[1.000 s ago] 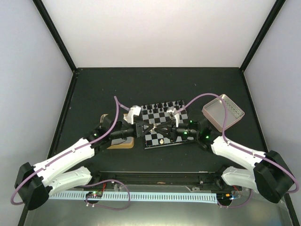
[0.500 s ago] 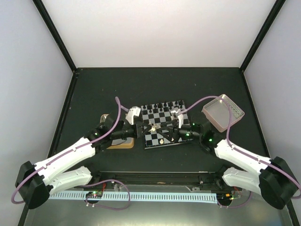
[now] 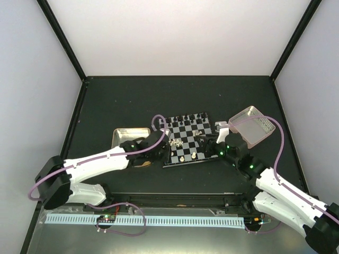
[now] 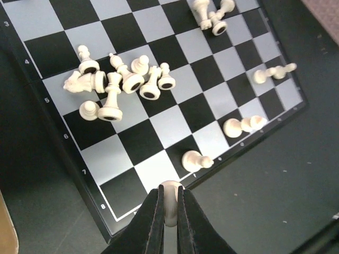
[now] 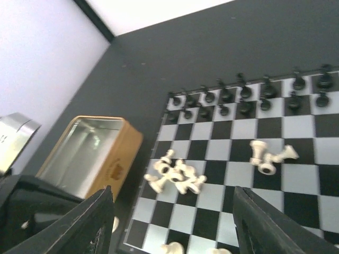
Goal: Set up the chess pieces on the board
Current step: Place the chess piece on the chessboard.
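The left arm sits lower and the right farther out than before. My left tool (image 4: 169, 205) clenches a cream piece (image 4: 170, 188); right tool (image 5: 172, 194) released. Black pieces (image 5: 243, 95) ranked; most other cream pieces (image 4: 122, 80) lie toppled.

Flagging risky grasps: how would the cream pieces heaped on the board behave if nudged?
They would probably roll: most of the heaped cream pieces lie on their sides and have round bodies. They are likely light and easily scattered, being only about a board square long. Nudging one would probably shift its neighbours, since several touch.
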Controlling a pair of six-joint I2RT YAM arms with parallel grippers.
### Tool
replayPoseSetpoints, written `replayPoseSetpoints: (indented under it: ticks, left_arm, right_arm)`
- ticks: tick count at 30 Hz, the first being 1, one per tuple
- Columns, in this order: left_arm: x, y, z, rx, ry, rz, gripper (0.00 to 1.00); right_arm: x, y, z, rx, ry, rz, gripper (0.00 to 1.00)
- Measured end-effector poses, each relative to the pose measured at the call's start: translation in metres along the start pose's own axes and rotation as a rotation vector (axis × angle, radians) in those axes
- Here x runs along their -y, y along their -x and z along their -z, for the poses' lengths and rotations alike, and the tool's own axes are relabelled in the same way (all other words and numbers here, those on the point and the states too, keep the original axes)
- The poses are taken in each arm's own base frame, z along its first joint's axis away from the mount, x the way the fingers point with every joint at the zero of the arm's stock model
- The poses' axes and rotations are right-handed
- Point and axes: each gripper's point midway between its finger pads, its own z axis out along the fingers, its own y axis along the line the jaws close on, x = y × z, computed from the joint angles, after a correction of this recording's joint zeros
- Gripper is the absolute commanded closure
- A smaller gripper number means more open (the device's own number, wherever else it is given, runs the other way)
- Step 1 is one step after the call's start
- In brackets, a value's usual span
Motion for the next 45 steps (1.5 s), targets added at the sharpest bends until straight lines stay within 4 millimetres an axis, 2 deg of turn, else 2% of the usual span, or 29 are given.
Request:
replayPoseSetpoints:
  ticks: [5, 13, 20, 38, 45]
  left_arm:
    - [0.005, -0.008, -0.017, -0.033, 0.085, -0.066, 0.98]
    - [0.002, -0.029, -0.040, -0.100, 0.158, -0.123, 0.99]
    - [-0.002, -0.038, -0.050, -0.125, 0.181, -0.148, 0.99]
    - [0.000, -0.038, -0.064, -0.100, 0.197, -0.211, 0.97]
    - [-0.002, -0.036, -0.065, -0.084, 0.214, -0.218, 0.91]
  right_arm:
    - [0.022, -0.005, 0.003, -0.003, -0.117, -0.018, 0.37]
    - [0.037, -0.011, 0.004, -0.020, -0.188, -0.032, 0.37]
    - [0.040, -0.012, 0.003, -0.020, -0.204, -0.039, 0.37]
    - [0.044, -0.017, 0.001, -0.039, -0.225, -0.040, 0.36]
    - [0.045, -0.018, 0.000, -0.041, -0.226, -0.040, 0.36]
